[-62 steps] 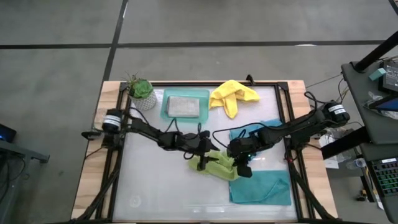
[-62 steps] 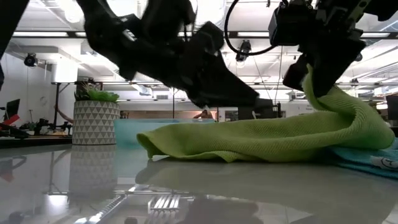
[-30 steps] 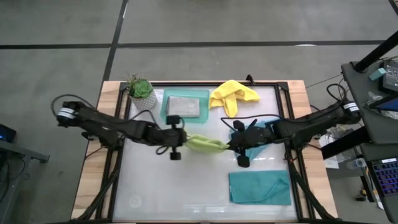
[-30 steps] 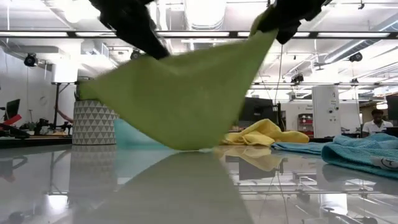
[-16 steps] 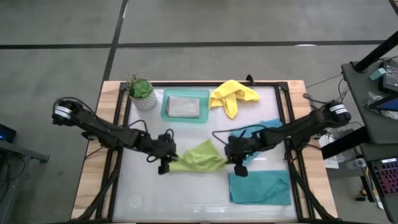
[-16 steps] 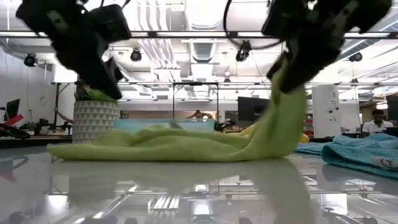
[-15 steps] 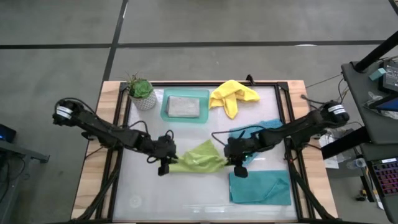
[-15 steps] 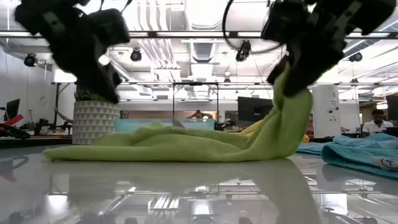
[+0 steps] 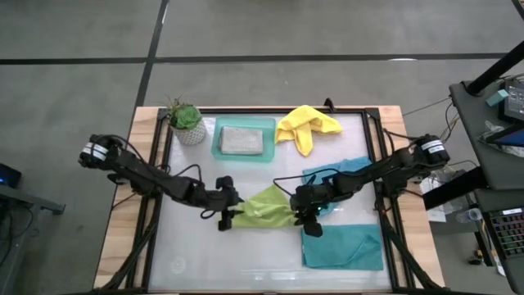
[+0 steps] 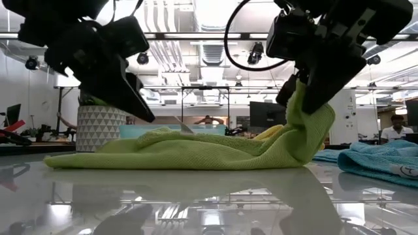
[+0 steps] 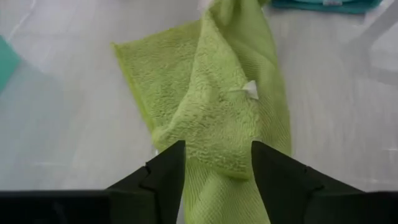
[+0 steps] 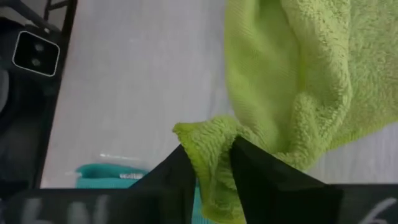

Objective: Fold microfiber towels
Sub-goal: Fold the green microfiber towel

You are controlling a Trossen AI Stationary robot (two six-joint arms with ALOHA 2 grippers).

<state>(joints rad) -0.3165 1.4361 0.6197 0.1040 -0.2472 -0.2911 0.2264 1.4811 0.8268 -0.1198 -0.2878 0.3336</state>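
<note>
On the glossy white table [image 9: 196,246] I see the lime towel [image 9: 266,206] mid-table, limp and light, the left gripper [image 11: 214,163] standing parted over one end, the right gripper [image 12: 210,163] pinching the other; I'd grab corners.

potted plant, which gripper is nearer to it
Left. The left gripper sits at the lime green towel's left end, below-right of the potted plant; the right gripper is at the towel's far end.

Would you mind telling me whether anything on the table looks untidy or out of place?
The lime green towel lies bunched mid-table between the left gripper and right gripper. The yellow towel is crumpled beside the tray.
</note>
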